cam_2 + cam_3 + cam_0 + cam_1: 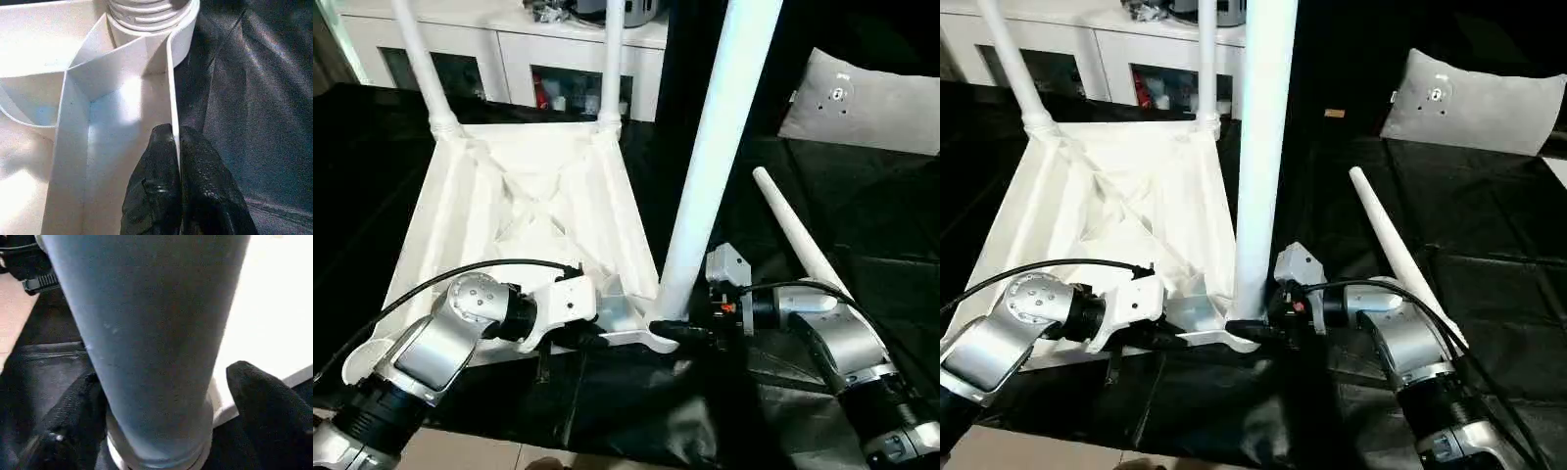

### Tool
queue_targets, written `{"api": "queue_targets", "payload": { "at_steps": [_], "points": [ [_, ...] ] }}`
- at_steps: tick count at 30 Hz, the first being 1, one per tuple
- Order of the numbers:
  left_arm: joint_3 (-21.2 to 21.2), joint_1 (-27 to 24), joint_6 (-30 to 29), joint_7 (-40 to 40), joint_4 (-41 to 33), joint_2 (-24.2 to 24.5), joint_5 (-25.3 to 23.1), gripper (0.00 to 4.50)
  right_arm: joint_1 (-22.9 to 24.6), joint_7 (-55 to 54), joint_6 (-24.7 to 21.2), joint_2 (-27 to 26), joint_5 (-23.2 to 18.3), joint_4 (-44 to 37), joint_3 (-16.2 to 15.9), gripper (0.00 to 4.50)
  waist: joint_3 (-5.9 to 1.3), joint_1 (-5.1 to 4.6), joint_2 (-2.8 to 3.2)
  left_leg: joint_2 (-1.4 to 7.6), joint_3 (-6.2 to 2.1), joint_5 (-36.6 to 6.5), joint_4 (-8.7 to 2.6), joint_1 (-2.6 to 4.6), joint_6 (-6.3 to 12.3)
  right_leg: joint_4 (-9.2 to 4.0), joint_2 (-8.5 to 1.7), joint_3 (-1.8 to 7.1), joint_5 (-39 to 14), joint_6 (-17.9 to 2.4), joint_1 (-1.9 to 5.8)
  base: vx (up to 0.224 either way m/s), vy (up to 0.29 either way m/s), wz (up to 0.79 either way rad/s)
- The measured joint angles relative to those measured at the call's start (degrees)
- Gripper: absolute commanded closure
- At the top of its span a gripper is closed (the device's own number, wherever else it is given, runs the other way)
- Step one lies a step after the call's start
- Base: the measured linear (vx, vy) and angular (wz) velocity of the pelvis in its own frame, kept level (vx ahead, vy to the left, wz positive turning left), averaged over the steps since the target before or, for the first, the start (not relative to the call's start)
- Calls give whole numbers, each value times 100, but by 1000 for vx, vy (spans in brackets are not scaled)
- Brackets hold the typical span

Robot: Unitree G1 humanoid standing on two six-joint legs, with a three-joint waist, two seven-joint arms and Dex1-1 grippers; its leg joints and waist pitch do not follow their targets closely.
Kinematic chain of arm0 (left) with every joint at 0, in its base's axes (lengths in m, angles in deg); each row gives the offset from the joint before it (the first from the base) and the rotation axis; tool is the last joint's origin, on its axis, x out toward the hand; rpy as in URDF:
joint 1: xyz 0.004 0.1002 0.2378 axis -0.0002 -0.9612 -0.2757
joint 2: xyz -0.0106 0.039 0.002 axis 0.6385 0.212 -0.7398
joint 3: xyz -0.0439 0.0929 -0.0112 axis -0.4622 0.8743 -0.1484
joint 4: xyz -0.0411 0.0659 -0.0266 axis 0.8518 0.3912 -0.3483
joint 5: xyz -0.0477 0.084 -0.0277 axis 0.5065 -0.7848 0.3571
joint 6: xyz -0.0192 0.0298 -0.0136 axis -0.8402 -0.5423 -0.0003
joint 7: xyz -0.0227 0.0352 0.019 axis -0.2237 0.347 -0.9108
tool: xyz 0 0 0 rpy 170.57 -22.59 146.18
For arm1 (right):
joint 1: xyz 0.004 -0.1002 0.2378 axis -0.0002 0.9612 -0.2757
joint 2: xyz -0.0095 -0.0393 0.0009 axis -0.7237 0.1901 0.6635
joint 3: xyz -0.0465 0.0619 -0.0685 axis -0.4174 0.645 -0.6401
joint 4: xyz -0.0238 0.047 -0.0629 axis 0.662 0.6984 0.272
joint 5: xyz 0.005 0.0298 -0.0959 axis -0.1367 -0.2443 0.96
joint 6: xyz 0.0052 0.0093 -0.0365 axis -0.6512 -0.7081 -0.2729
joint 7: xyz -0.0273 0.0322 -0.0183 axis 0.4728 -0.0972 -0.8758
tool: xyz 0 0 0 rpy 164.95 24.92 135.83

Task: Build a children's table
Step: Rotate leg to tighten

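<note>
The children's table top (538, 196) lies upside down on black cloth, ribbed side up. Two legs (421, 59) (613, 59) stand in its far corner sockets. A third leg (715, 147) stands upright at the near right corner. My right gripper (690, 330) is open around that leg's base (156, 357), one finger (73, 416) against it and the other finger (264, 401) a sliver apart. My left gripper (177, 134) is shut on the top's thin rim wall (172, 88) just beside that corner. A fourth leg (798, 235) lies loose on the cloth, right of my right arm.
A white cabinet (509, 49) with shelves stands behind the table top. A grey cushion (871, 98) lies at the far right. Black cloth (862, 196) covers the work area, and bare pale floor (460, 452) shows at its near edge.
</note>
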Motion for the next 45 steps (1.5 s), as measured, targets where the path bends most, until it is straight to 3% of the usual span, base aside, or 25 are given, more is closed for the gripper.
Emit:
{"api": "queue_targets", "payload": {
  "at_steps": [11, 17, 21, 27, 31, 38, 40, 45],
  "points": [
    [19, 11, 30, 0, 21, 4, -22, 450, -38, 138, 105, 5, 43, 100, -94, 172, -10, 2, -15, 1, 0, 3, 3, 3, 4, 3, 0, 0, 3, -4, 2, 0, 0, 0],
    [15, -5, -12, 1, 15, 3, -24, 450, -38, 136, 81, 0, 56, 101, -120, 185, -30, 0, -46, 2, 0, 2, 3, 7, 3, 4, 0, 0, 4, -4, 5, 0, 0, 0],
    [-46, -57, -292, 102, -58, -105, 16, 450, 93, -32, -176, -102, -24, -13, -14, 185, -43, -8, -58, 2, 0, -4, 3, 18, -8, 4, 0, 0, 5, -7, 16, 0, 0, 0],
    [-419, -157, -1622, 1193, -153, -976, -15, 450, 387, -1490, -740, -705, 61, -178, 461, 186, -38, -93, -43, -5, 2, -8, 2, 117, -33, -9, -1, 16, -1, 4, 99, 0, 0, 0],
    [-648, -150, -2451, 2206, -172, -1883, -82, 450, 315, -2825, -1000, -1337, 112, 11, 964, 187, -37, -276, -44, -6, 2, -4, 1, 114, -39, -18, -3, 15, 1, 6, 83, 0, 0, 0],
    [-706, -22, -2730, 3430, -34, -2777, -463, 450, -22, -4601, -1181, -2139, 320, 222, 1356, 187, -37, -336, -43, -5, 0, -2, -16, 90, -41, -17, -1, 10, 15, 11, 51, 0, 0, 0],
    [-666, 36, -2736, 3562, 14, -2880, -518, 450, -25, -4835, -1113, -2225, 387, 212, 1392, 131, -37, -319, -42, -6, 0, -4, -18, 78, -40, -20, -1, 11, 31, -8, 45, 0, 0, 0],
    [-587, 156, -2729, 3625, 62, -2863, -567, 450, 92, -4860, -1057, -2361, 310, 60, 1528, 80, -38, -300, -43, -4, 0, -3, -40, 35, -41, -29, 2, 5, 31, -6, 2, 0, 0, 0]
  ]
}}
